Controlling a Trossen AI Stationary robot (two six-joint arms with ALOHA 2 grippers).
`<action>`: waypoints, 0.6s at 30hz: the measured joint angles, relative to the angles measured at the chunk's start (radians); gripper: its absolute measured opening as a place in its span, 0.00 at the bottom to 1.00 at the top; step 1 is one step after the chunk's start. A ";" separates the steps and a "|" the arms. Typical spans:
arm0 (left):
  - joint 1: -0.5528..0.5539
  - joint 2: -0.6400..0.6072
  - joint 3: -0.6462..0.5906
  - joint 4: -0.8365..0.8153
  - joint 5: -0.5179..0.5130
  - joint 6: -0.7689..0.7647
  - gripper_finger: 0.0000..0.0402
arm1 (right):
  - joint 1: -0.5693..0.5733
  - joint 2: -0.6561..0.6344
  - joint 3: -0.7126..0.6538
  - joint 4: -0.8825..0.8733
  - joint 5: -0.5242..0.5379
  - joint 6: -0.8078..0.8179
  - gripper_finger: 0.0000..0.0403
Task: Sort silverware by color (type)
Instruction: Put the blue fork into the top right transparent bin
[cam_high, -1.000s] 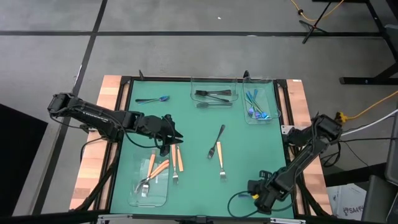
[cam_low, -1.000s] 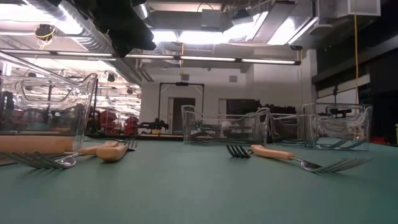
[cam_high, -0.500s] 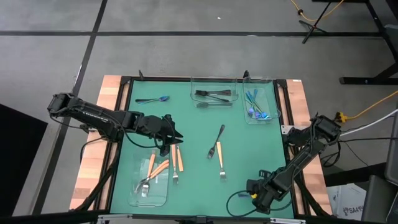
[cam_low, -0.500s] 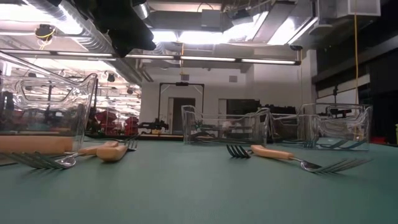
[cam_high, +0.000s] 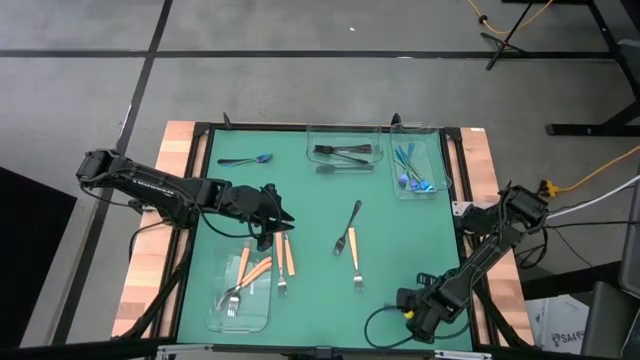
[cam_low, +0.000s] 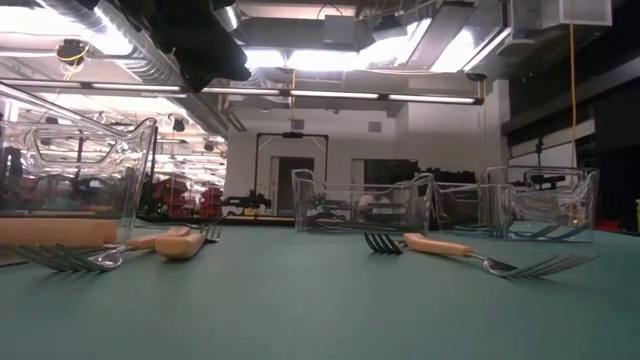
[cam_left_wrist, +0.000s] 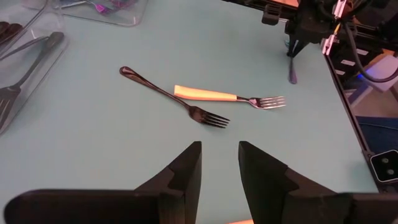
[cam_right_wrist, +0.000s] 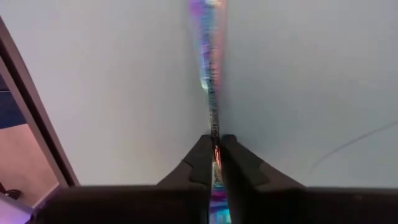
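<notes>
The right hand (cam_right_wrist: 213, 163) pinches an iridescent utensil (cam_right_wrist: 211, 74) lying flat on the tabletop (cam_right_wrist: 124, 81) — it stretches straight ahead of the fingertips. The left hand (cam_left_wrist: 219, 163) hovers spread, black fork (cam_left_wrist: 168, 98) just beyond.

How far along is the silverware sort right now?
Partly done. Black pieces sit in the middle back tray, iridescent ones in the right back tray, orange forks in the near-left tray. The right gripper is shut on an iridescent utensil near the front edge. The left gripper hovers open. Left: a black fork, loose orange forks and the blue spoon.
</notes>
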 joint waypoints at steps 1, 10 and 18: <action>0.000 0.000 0.000 0.000 0.000 0.000 0.25 | 0.000 0.000 0.000 0.001 0.004 0.000 0.04; 0.000 0.000 0.000 0.000 0.000 0.000 0.25 | -0.004 0.000 0.004 -0.001 0.008 0.003 0.01; 0.000 0.000 0.000 0.002 0.000 -0.001 0.25 | -0.044 0.002 0.050 0.014 0.046 -0.005 0.00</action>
